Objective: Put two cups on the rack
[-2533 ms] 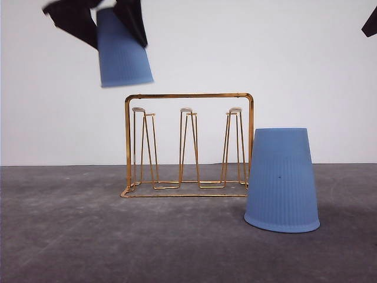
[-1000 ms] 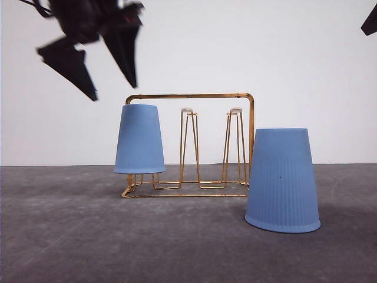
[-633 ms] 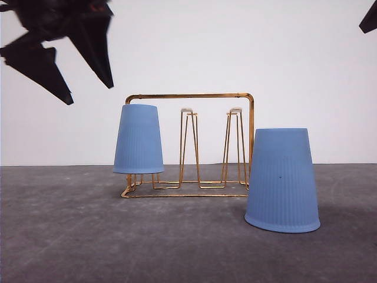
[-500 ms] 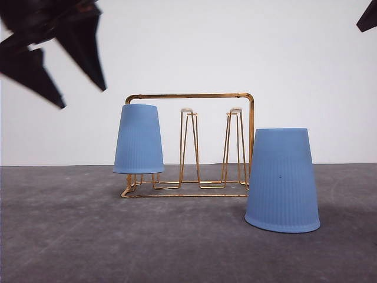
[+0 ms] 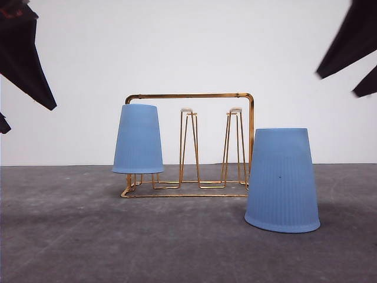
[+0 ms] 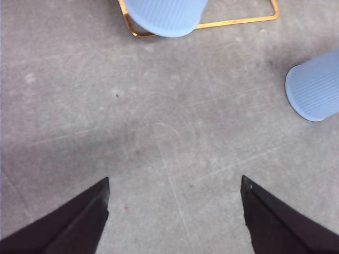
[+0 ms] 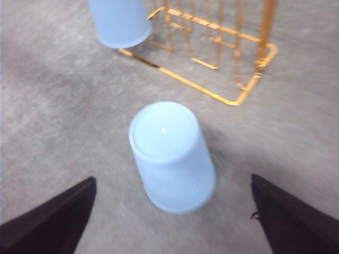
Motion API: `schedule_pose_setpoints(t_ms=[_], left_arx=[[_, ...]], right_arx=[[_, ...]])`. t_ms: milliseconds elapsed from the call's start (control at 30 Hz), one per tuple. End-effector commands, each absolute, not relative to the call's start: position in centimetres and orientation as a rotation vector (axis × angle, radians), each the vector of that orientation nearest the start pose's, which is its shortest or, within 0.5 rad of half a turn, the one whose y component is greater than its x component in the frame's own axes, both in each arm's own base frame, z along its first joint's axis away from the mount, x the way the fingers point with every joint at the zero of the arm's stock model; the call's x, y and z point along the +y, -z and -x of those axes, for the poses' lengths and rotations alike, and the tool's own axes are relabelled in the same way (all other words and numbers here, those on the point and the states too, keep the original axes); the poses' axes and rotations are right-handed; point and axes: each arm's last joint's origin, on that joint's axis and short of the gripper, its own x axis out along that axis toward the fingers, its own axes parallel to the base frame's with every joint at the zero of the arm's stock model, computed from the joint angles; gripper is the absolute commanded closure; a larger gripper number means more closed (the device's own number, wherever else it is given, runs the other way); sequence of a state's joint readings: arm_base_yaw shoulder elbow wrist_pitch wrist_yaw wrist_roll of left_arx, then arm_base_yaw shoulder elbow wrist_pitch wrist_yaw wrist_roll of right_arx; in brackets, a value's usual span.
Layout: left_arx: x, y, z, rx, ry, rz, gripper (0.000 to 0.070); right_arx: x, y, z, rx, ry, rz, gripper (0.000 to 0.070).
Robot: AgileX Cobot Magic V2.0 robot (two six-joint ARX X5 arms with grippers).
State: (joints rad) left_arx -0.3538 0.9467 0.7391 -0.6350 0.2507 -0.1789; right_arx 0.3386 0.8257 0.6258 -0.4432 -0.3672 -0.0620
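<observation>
One light blue ribbed cup [image 5: 138, 139] hangs upside down over the left prongs of the gold wire rack [image 5: 189, 95]. The other cup [image 5: 282, 180] stands upside down on the table, right of the rack and nearer the camera. My left gripper [image 5: 28, 119] is open, high up and well left of the racked cup [image 6: 167, 16], with nothing between its fingers. My right gripper [image 5: 337, 85] is open above and right of the standing cup. In the right wrist view the gripper [image 7: 174, 179] straddles that cup [image 7: 169, 153] from above, without touching it.
The dark grey table [image 5: 118, 236] runs back to a plain white wall. The middle prongs [image 5: 187, 144] and right prongs [image 5: 234, 144] of the rack carry nothing. The rack's base wire [image 7: 233, 98] lies just behind the standing cup [image 6: 315, 92].
My left gripper set the cup on the left prongs, let go and has drawn away to the left. The right gripper has come down into view from the upper right.
</observation>
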Motion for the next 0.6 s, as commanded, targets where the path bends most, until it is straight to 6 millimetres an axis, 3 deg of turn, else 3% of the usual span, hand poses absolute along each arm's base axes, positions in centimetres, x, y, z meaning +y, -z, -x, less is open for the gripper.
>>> schedule_pose_setpoints(t_ms=[0, 267, 567], left_arx=[[-7.1, -25.6, -16.9, 0.899, 0.490, 0.137, 0.0243], [-7.1, -25.6, -16.9, 0.901, 0.487, 0.143, 0.0243], [-7.1, -25.6, -16.9, 0.906, 0.478, 0.161, 0.0243]], right_arx=[[7.4, -25.1, -16.5, 0.634, -0.711, 0.050, 0.0081], [10.0, -22.2, -19.9, 0.706, -0.699, 0.055, 0.0077], [11.3, -18.6, -22.2, 0.821, -0.669, 0.022, 0.0080]])
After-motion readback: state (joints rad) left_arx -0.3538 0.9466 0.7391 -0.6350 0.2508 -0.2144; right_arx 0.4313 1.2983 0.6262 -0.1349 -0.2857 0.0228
